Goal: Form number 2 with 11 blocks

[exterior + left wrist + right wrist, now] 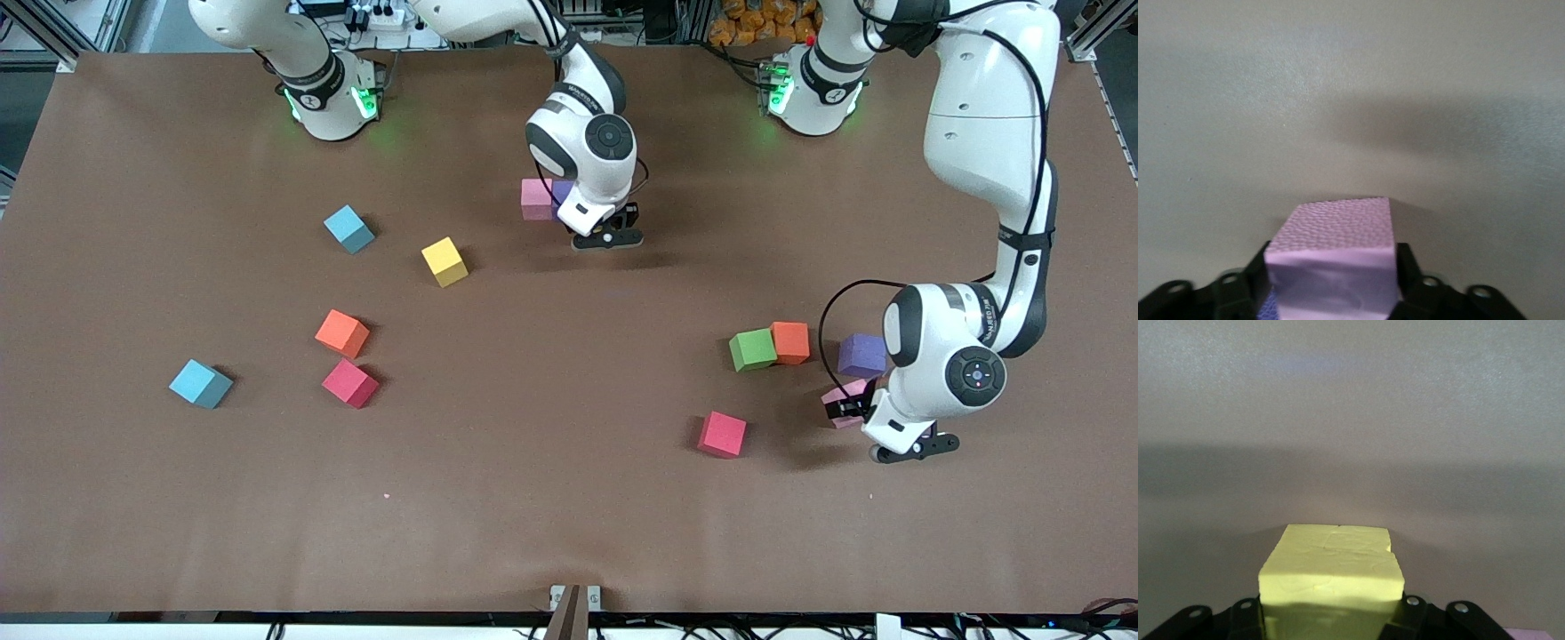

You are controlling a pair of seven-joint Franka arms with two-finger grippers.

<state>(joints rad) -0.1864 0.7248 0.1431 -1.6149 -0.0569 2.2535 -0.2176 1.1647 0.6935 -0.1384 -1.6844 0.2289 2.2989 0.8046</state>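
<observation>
Left gripper (pixel 852 407): open around a pink cube (pixel 1331 267), just closing, low at the table toward the left arm's end; a finger stands beside each side face. The cube has not left the surface.
Right gripper (pixel 607 233): closed on a held yellow cube (pixel 1331 580), low over the table near the robots' bases, just beside a second pink cube (pixel 536 197).
Number 2: not formed yet; no long rows of touching cubes show.
Loose blocks: green cube (pixel 752 349) touching an orange cube (pixel 790 342), with the purple cube (pixel 861 355) beside them, close to the left gripper. A red cube (pixel 721 434) lies nearer the front camera. Toward the right arm's end lie a loose yellow cube (pixel 444 261), another orange cube (pixel 341 333) and another red cube (pixel 349 383), the last two nearly touching.
Not for the digit: two teal cubes (pixel 348 228).
Step in hand: probably picking up the pink cube.
Doing it well: lift straight up so the purple neighbour is not dragged. The foam gives, so keep the squeeze light and the faces square. Set it down flush against its neighbour in the digit, then release without nudging.
</observation>
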